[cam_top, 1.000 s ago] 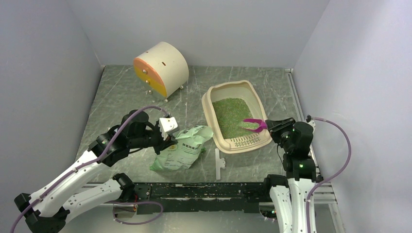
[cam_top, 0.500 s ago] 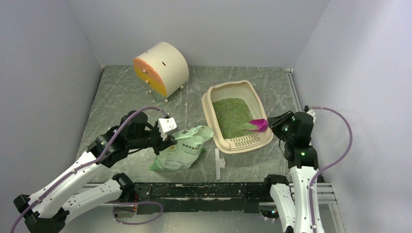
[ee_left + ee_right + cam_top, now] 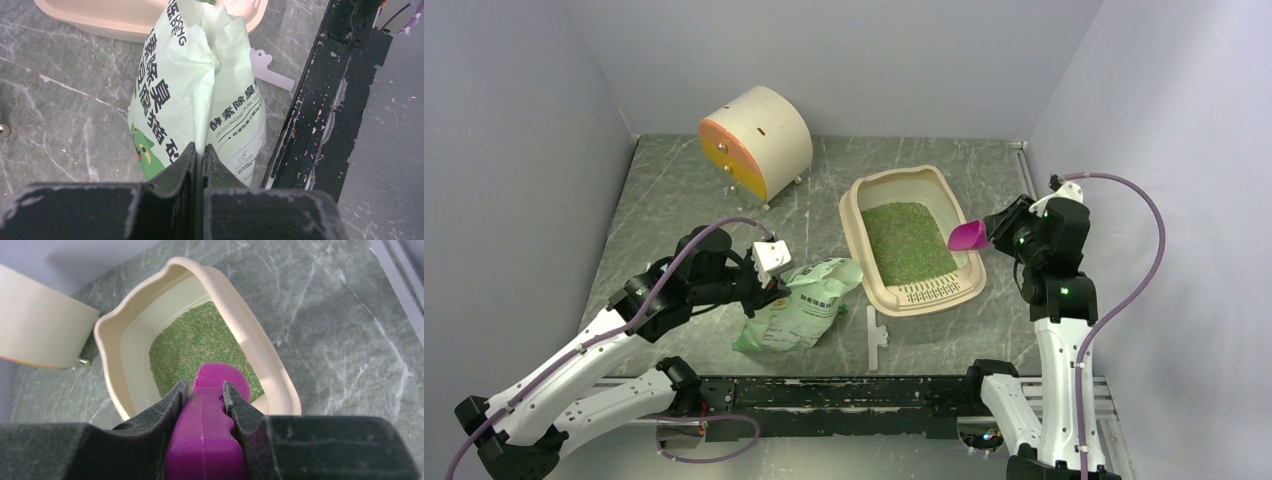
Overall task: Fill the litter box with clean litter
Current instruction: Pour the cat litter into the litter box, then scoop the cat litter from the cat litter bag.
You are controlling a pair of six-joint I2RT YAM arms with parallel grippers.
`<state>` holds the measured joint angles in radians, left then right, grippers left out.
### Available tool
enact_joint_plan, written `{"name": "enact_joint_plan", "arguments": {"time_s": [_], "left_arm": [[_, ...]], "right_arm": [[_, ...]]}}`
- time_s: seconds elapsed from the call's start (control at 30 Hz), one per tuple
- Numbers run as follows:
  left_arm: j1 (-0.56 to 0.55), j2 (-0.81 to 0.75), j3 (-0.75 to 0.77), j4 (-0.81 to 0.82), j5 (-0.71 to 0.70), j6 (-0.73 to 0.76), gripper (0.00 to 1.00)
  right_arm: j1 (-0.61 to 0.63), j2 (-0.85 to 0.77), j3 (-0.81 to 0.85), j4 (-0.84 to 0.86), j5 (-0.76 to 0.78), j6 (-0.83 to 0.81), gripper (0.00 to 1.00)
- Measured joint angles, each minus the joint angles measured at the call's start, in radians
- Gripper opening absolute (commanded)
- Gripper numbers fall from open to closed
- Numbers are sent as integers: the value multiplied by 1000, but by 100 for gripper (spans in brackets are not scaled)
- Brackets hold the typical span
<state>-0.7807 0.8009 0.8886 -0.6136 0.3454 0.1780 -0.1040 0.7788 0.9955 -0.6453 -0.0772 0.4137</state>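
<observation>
Two grips: your right gripper (image 3: 205, 386) clamps the magenta scoop (image 3: 210, 440) over the litter box (image 3: 856, 216) rim, left gripper (image 3: 199, 150) pinches the bag (image 3: 185, 75); clean litter (image 3: 906, 240) looks in, so park the scoop next.

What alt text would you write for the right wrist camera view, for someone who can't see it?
The right gripper clamps the handle of a magenta scoop, pointing toward a beige litter box that holds a bed of green litter. A cream cabinet shows at the left edge, all on a grey marbled table.
</observation>
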Motion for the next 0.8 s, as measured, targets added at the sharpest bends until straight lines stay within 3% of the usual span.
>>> {"name": "enact_joint_plan", "arguments": {"time_s": [0.23, 0.63, 0.8], "left_arm": [[0, 14, 0, 10, 6, -5, 5], [0, 11, 0, 10, 7, -26, 5], [0, 11, 0, 10, 7, -37, 5]], "right_arm": [[0, 51, 110, -6, -210, -46, 0], [0, 76, 122, 172, -716, 195, 0], [10, 89, 126, 166, -848, 191, 0]]}}
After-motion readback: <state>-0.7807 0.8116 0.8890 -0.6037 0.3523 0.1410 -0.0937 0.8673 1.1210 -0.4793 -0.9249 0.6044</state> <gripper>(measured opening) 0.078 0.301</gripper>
